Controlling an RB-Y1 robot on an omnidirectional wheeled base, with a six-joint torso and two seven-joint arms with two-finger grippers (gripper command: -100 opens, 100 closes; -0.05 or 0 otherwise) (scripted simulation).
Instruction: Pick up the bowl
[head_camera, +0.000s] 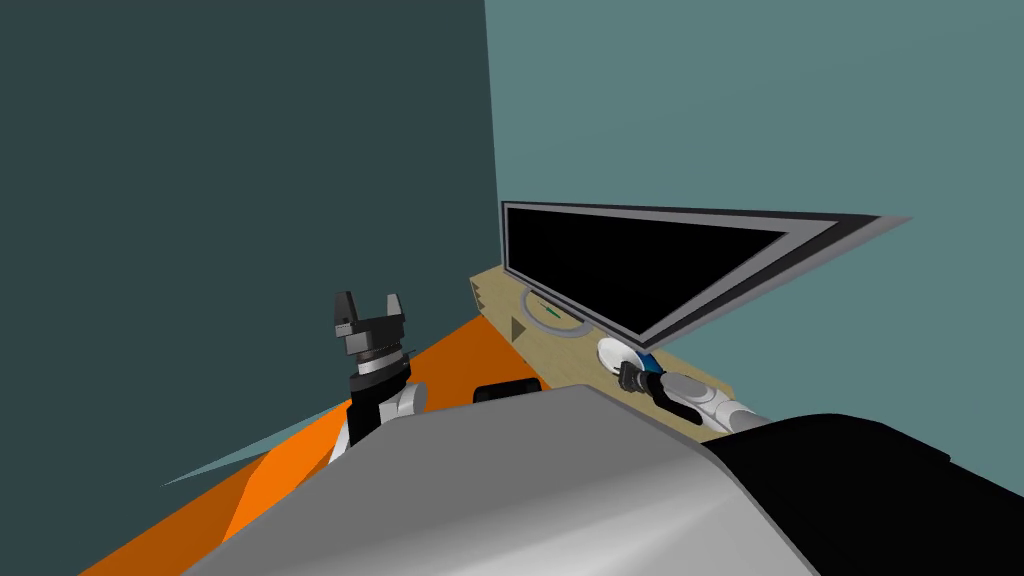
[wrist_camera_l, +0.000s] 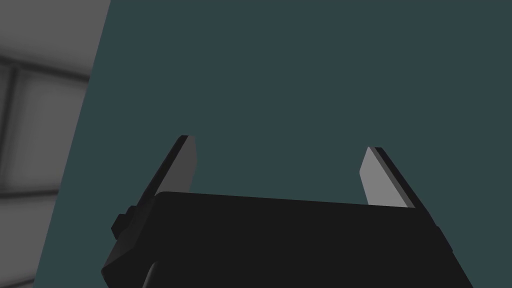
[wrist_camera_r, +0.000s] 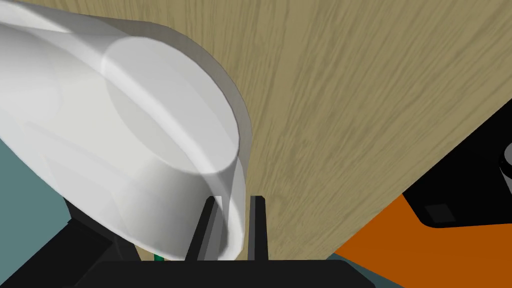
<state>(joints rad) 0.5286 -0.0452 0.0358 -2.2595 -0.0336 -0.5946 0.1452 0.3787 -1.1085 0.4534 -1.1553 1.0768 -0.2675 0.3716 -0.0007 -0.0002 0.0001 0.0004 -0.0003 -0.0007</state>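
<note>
The white bowl (head_camera: 617, 352) rests on the light wooden stand (head_camera: 560, 362), just in front of the television. My right gripper (head_camera: 630, 376) reaches to it from the near side. In the right wrist view the bowl (wrist_camera_r: 125, 130) is close up, and its thin rim passes between the two fingers of the right gripper (wrist_camera_r: 235, 200). The fingers stand narrowly apart, pressing either side of the rim. My left gripper (head_camera: 368, 306) is raised at the left, away from the stand, and its fingers (wrist_camera_l: 185, 160) are wide open with nothing between them.
A large black-screened television (head_camera: 640, 265) on a grey round foot (head_camera: 552, 320) stands on the stand right behind the bowl. Teal walls meet in the corner behind it. The floor (head_camera: 300, 450) is orange. A black box (wrist_camera_r: 450, 200) lies on the floor beside the stand.
</note>
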